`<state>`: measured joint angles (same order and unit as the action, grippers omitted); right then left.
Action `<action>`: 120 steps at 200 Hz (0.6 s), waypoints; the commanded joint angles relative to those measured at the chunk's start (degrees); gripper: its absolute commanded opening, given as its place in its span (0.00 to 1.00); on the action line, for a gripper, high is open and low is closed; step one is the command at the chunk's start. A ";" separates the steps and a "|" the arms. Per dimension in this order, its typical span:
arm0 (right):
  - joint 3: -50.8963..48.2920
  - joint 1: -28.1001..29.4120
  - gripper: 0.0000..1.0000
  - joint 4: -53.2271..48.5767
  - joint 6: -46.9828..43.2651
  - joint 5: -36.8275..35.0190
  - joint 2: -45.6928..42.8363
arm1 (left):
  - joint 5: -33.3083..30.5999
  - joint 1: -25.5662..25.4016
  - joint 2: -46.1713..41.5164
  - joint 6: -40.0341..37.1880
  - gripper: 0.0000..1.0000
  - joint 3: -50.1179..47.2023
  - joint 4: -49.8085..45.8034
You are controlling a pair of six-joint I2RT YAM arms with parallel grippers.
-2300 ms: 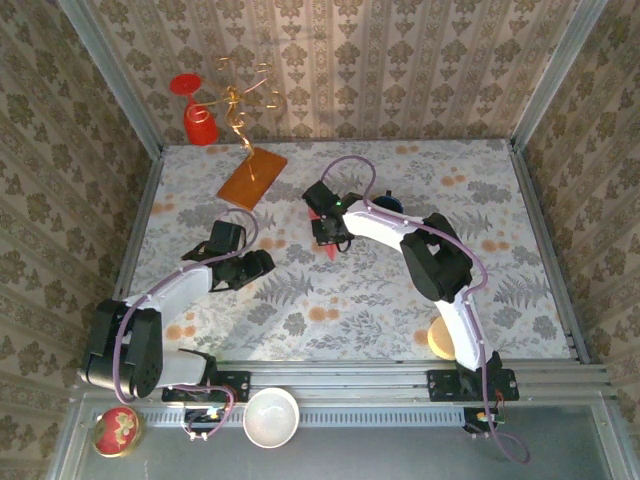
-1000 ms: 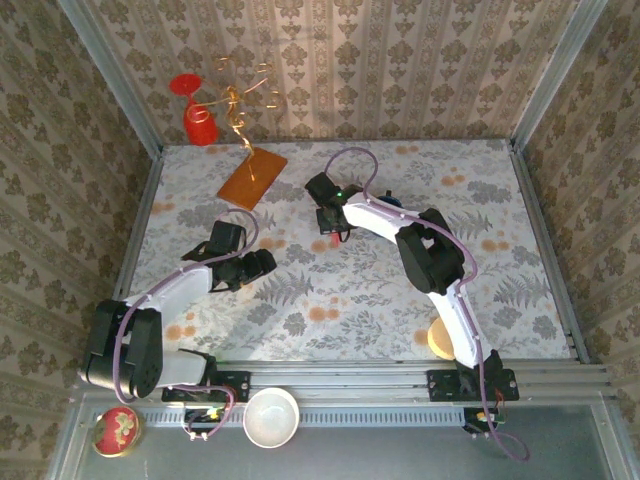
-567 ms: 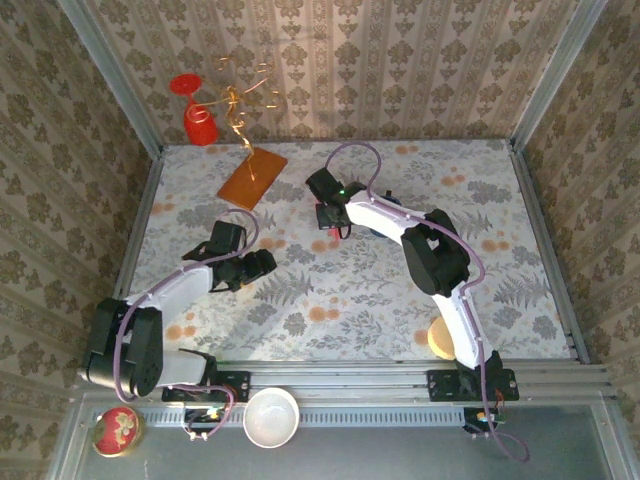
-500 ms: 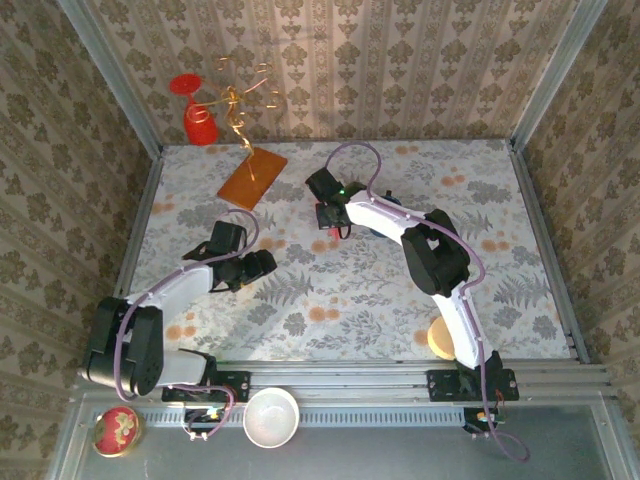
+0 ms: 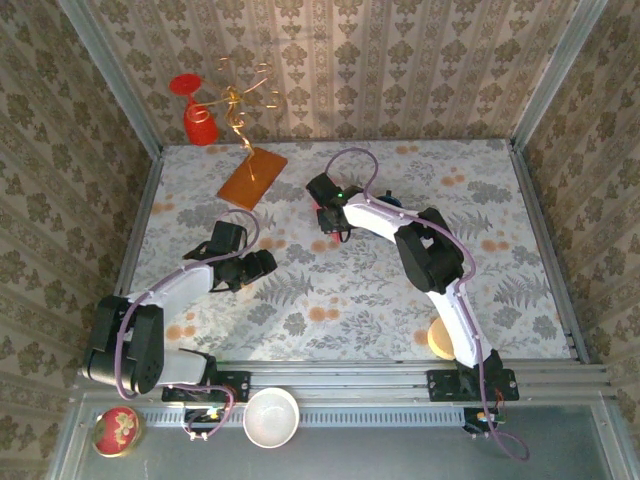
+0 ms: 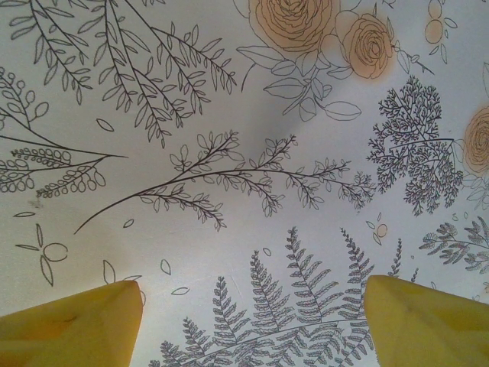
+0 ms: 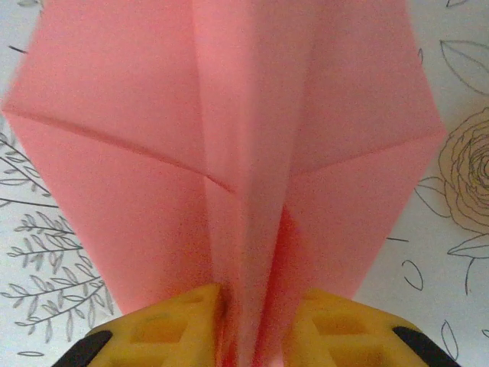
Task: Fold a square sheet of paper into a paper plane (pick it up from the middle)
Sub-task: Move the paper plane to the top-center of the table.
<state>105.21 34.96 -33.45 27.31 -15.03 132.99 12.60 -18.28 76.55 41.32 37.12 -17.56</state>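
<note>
Paper plane [image 7: 229, 153], one, pink, centre fold between two fingers [image 7: 168, 329] of right hand [image 7: 252, 325], grip unclear, left hand [image 6: 252, 306] open

The whole floral tabletop [image 5: 350, 290] is viewed steeply from above and behind the arm bases [image 5: 470, 385]. Each wrist view is taken close, looking down past its own pincer: the left pincer [image 6: 252, 325] over bare tabletop, the right pincer [image 7: 250, 325] at folded pink paper [image 7: 229, 153]. The floral print is shared throughout.
</note>
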 commanded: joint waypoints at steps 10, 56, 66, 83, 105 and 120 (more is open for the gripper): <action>1.93 -0.50 0.29 -1.97 0.11 -0.22 1.58 | 0.41 0.09 0.87 -0.98 0.77 -0.83 -0.15; 2.79 -1.19 0.30 -2.94 1.23 -1.32 3.40 | 0.56 0.01 1.18 -1.07 0.78 -0.48 -0.06; 3.13 -1.37 0.30 -2.93 1.25 -1.28 3.88 | 0.50 -0.04 1.23 -1.13 0.78 -0.32 -0.19; 4.56 -1.48 0.30 -3.80 0.87 -1.23 4.79 | 0.24 0.03 1.01 -1.29 0.78 0.17 -0.57; 6.38 -1.47 0.30 -4.82 -0.01 -0.14 4.01 | -0.74 0.09 0.07 -1.58 0.78 1.22 -1.57; 7.08 -1.25 0.33 -5.42 -0.58 0.38 1.51 | -1.88 0.26 -0.85 -2.15 0.78 2.42 -2.72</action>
<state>110.21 33.78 -35.27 27.29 -15.00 135.90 12.49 -18.28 77.19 41.08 37.17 -17.78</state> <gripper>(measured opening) 0.311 0.775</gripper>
